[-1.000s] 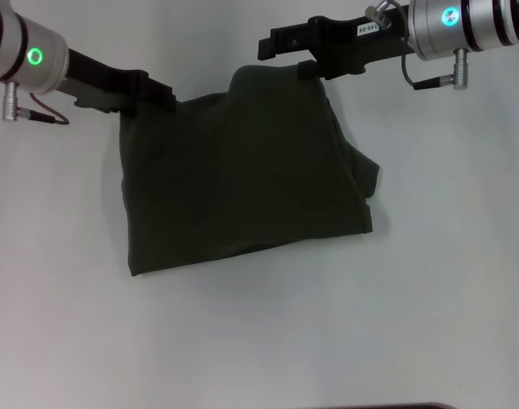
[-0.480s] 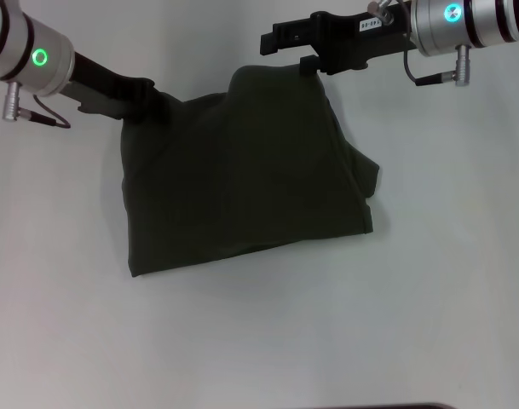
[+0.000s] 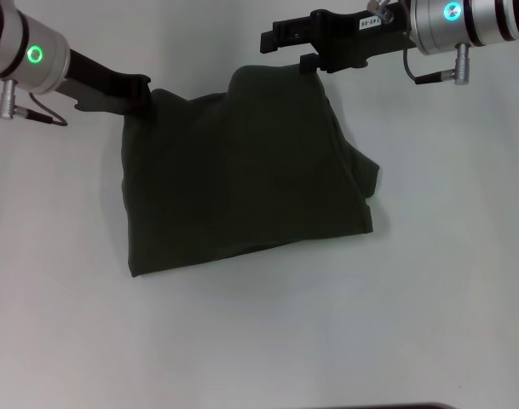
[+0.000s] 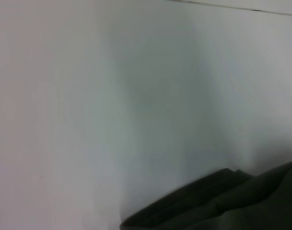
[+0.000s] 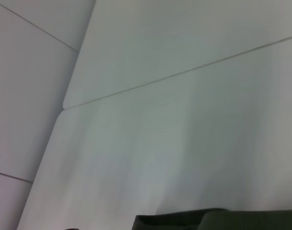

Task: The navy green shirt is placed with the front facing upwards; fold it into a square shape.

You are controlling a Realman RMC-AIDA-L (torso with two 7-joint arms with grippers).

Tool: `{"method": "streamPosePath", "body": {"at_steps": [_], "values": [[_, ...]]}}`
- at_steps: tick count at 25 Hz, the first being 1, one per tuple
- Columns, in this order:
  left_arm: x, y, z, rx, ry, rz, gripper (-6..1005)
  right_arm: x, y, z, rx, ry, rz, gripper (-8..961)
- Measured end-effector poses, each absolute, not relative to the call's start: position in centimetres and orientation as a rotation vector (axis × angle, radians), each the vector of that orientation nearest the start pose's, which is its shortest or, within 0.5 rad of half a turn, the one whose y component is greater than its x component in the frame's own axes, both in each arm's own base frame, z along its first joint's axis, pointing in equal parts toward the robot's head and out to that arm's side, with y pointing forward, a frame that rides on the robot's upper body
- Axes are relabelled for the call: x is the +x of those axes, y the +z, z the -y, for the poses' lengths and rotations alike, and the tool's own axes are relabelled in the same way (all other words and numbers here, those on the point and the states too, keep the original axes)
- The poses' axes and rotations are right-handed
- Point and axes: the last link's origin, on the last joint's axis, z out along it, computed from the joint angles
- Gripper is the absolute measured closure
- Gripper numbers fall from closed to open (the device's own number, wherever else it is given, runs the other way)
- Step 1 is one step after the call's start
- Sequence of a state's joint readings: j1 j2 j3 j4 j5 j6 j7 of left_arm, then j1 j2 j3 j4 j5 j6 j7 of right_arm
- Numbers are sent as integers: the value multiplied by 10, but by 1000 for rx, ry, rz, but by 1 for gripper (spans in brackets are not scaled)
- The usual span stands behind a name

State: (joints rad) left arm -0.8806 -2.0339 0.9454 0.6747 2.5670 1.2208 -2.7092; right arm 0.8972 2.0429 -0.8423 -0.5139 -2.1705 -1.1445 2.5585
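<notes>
Both grippers, left gripper (image 3: 140,94) and right gripper (image 3: 314,61), sit at the folded navy green shirt's (image 3: 242,179) far edge (left nearly closed, right open), so the last fold seems laid; next, lift clear without dragging cloth.

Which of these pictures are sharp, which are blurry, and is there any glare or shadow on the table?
Head view: fairly sharp, even light, no glare; the shirt is so dark its folds barely show, and it casts a faint shadow on the table. Left wrist view: soft and hazy, shirt edge blurred. Right wrist view: table seams visible, shirt edge a dark strip.
</notes>
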Motion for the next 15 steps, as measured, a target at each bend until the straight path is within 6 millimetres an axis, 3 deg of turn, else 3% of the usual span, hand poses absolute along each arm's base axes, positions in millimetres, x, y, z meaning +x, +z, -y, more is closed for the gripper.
{"method": "streamPosePath", "body": {"at_steps": [1,15], "values": [[-218,-11,-425,-2220,72,1610,993,187,-31,-431,-2251,477,-1797,56],[-239,11,-423,-2119,-20,1717,992,189,-30,-431,-2242,477,-1797,56]]}}
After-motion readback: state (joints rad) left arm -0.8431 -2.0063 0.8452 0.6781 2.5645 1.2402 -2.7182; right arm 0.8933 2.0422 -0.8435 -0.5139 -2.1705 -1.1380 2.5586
